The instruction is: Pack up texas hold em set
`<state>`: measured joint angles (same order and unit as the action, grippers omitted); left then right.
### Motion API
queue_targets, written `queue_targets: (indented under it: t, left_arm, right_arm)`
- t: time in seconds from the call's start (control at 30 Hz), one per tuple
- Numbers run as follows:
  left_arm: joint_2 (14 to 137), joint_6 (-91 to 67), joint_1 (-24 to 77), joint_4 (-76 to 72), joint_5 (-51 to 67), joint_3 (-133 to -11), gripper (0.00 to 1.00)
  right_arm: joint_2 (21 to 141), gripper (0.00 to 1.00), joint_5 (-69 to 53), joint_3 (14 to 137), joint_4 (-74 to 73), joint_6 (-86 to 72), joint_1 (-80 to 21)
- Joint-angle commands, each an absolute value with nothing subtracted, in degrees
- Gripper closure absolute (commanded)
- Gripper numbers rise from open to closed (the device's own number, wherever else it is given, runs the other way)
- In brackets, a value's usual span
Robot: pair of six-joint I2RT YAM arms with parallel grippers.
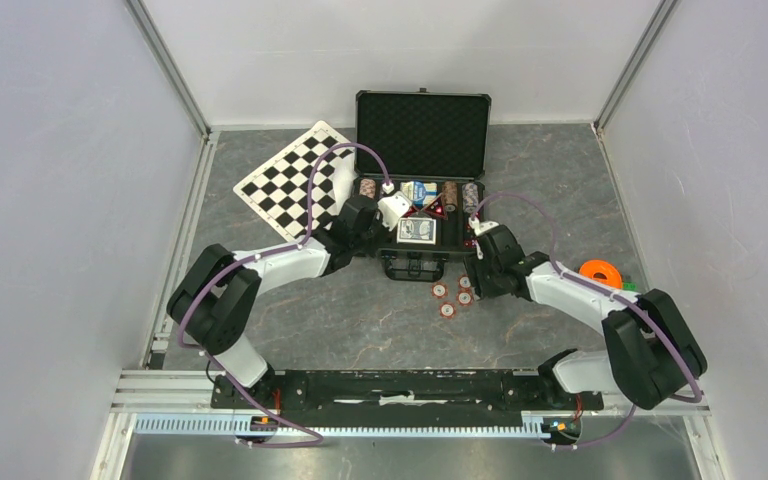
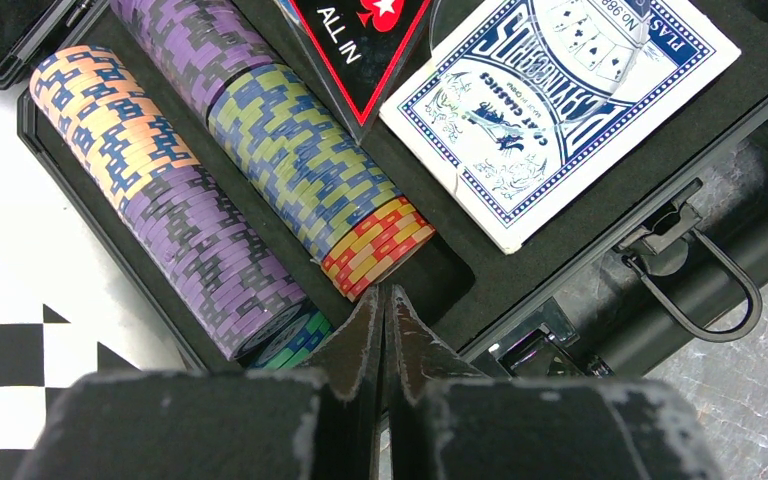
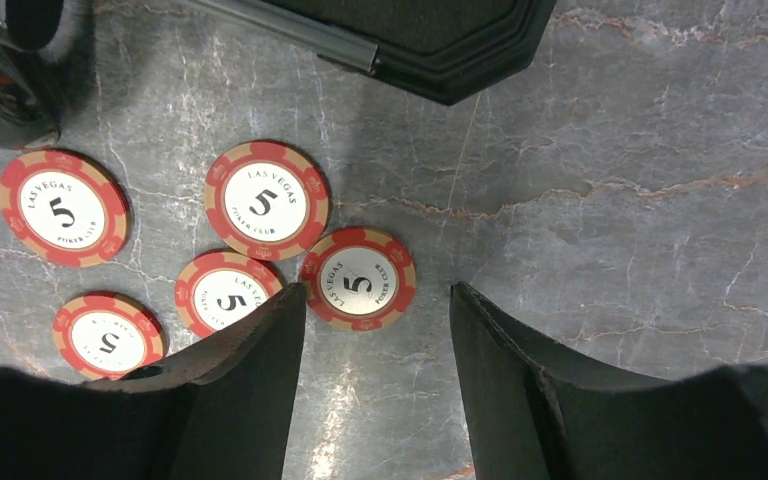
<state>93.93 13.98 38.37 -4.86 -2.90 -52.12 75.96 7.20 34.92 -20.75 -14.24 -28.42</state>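
The black case of the texas hold em set lies open on the table, its foam lid upright. In the left wrist view, rows of striped chips fill the foam slots beside a blue card deck and an "ALL IN" triangle. My left gripper is shut and empty, its tips just in front of the red-and-yellow end of a chip row. Several red "5" chips lie on the table in front of the case. My right gripper stands open over them, one chip just beyond its left finger.
A black-and-white checkered board lies left of the case, partly under it. An orange tape-like roll sits at the right by the right arm. The case's handle and latch face the arms. Grey walls close in on both sides.
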Motion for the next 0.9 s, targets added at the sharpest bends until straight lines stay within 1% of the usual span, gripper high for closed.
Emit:
queue_targets:
  t: [0.0, 0.07, 0.13, 0.23, 0.37, 0.4, 0.43, 0.53, 0.77, 0.83, 0.87]
  left_arm:
    - [92.3, 13.8, 38.4, -6.9, -2.2, -52.4, 0.93]
    - [92.2, 13.7, 38.4, -7.2, -1.9, -52.2, 0.93]
    - [92.3, 13.7, 38.4, -7.5, -2.0, -52.2, 0.93]
    - [92.1, 13.6, 38.4, -7.9, -1.9, -51.9, 0.93]
    - [91.7, 13.6, 38.4, -8.5, -1.9, -51.5, 0.93]
    - [91.6, 13.6, 38.4, -8.5, -1.8, -51.4, 0.93]
    - [91.6, 13.6, 38.4, -8.5, -1.8, -51.4, 0.93]
    - [91.6, 13.7, 38.5, -8.5, -1.8, -51.4, 0.93]
    - [91.7, 13.8, 38.4, -8.5, -1.6, -51.4, 0.93]
    - [91.9, 13.8, 38.4, -8.3, -1.6, -51.6, 0.93]
    - [91.9, 13.7, 38.4, -8.2, -1.5, -51.7, 0.93]
  right_arm:
    - [77.3, 0.4, 8.3, 35.9, -18.7, -14.5, -27.5]
    - [77.6, 0.41, 7.6, 35.6, -18.1, -14.5, -27.2]
    - [78.3, 0.45, 6.8, 35.7, -17.9, -14.5, -26.8]
    - [78.7, 0.54, 6.1, 35.6, -18.0, -14.5, -26.5]
    - [77.3, 0.55, 5.9, 35.6, -18.8, -14.3, -26.5]
    - [76.9, 0.6, 5.7, 35.8, -19.2, -14.2, -26.5]
    - [76.8, 0.63, 5.7, 36.0, -19.7, -14.1, -26.5]
    - [75.9, 0.61, 5.7, 37.1, -21.2, -13.9, -26.4]
    - [69.5, 0.59, 4.8, 40.0, -26.4, -13.5, -26.4]
    - [69.2, 0.56, 5.0, 40.3, -26.9, -13.3, -26.4]
    - [69.6, 0.52, 5.2, 40.3, -26.9, -13.1, -26.5]
